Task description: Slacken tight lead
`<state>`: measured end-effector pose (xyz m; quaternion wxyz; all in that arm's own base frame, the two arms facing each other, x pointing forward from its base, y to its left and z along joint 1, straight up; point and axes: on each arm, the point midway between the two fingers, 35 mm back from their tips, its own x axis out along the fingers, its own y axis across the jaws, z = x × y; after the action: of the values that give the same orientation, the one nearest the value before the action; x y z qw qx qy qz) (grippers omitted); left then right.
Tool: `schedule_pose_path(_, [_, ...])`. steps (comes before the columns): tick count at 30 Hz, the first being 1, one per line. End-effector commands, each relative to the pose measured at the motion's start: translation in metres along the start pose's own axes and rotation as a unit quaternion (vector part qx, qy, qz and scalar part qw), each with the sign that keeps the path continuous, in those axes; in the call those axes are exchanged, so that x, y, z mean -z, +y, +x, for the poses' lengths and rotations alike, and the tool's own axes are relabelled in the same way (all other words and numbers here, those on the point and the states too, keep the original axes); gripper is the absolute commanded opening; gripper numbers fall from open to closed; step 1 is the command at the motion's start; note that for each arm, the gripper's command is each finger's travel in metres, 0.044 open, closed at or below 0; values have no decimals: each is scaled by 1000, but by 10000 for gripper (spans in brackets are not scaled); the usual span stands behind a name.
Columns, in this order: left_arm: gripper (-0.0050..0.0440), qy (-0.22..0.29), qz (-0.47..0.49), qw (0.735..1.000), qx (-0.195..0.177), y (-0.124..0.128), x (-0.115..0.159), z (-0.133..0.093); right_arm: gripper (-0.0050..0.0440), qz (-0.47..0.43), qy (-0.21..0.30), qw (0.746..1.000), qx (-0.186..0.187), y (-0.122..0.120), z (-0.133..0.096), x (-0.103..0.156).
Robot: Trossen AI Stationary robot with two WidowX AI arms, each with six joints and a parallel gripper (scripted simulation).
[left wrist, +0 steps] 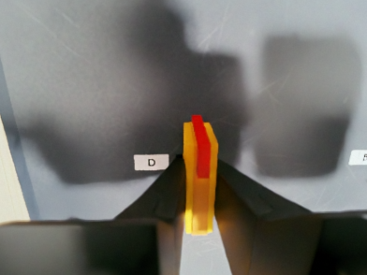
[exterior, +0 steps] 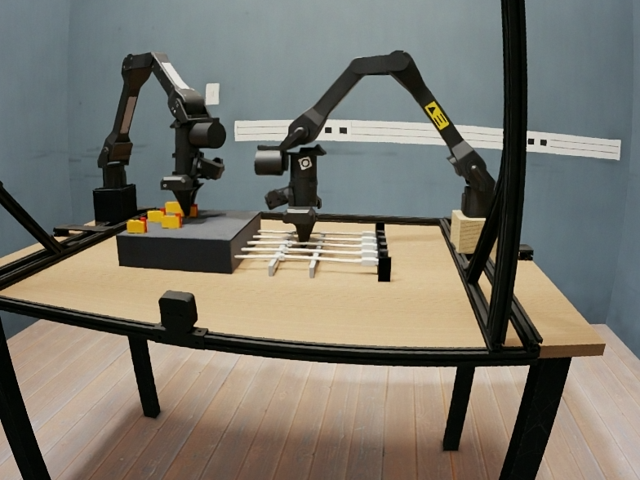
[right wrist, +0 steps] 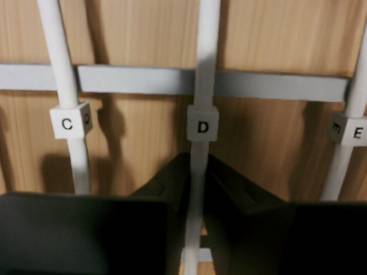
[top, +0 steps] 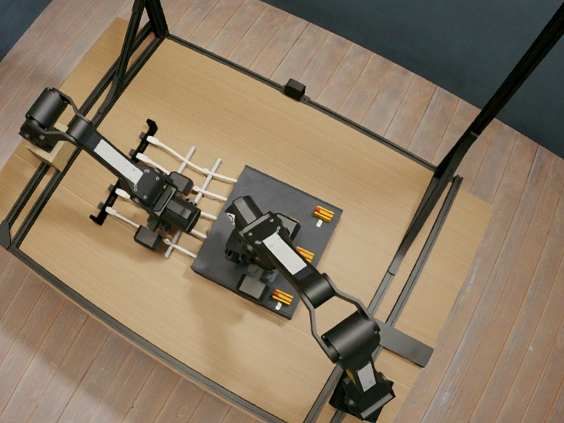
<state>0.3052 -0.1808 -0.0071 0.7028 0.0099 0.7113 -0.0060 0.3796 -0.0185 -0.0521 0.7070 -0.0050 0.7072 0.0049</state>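
In the left wrist view my left gripper (left wrist: 196, 166) is shut on the yellow handle with a red strip (left wrist: 200, 168), next to the label D (left wrist: 151, 162) on the black box. In the right wrist view my right gripper (right wrist: 194, 162) is shut on the white lead D (right wrist: 205, 51), just behind its letter tag (right wrist: 202, 125). Lead C (right wrist: 63, 75) and lead E (right wrist: 353, 103) lie on either side of it. In the exterior view the left gripper (exterior: 185, 207) is over the box (exterior: 187, 242) and the right gripper (exterior: 302, 233) is down on the leads.
Other yellow and red handles (top: 324, 213) (top: 282, 296) stand on the box. White cross bars (right wrist: 140, 79) run under the leads. A black plug rail (exterior: 382, 255) holds the lead ends. A wooden block (exterior: 466, 230) sits by the right arm's base.
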Motion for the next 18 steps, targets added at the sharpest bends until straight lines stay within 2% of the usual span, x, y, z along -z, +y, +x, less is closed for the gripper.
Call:
schedule_pose_path(1, [-50, -13, 0, 1000, 8, -2, -4, -12, -50, 0, -12, 1000, 1, 0, -8, -5])
schedule_pose_path(12, [-50, -13, 0, 1000, 8, -2, -4, -19, -50, 0, -12, 1000, 1, 0, -8, -5])
schedule_pose_path(14, [-50, -13, 0, 1000, 8, -2, -4, -19, -50, 0, -12, 1000, 1, 0, -8, -5])
schedule_pose_path(15, [-50, -13, 0, 1000, 7, -3, -4, -11, -50, 0, -12, 1000, 1, 0, -8, -5])
schedule_pose_path(18, [-50, -13, 0, 1000, 7, -3, -4, -14, -50, 0, -12, 1000, 1, 0, -8, -5])
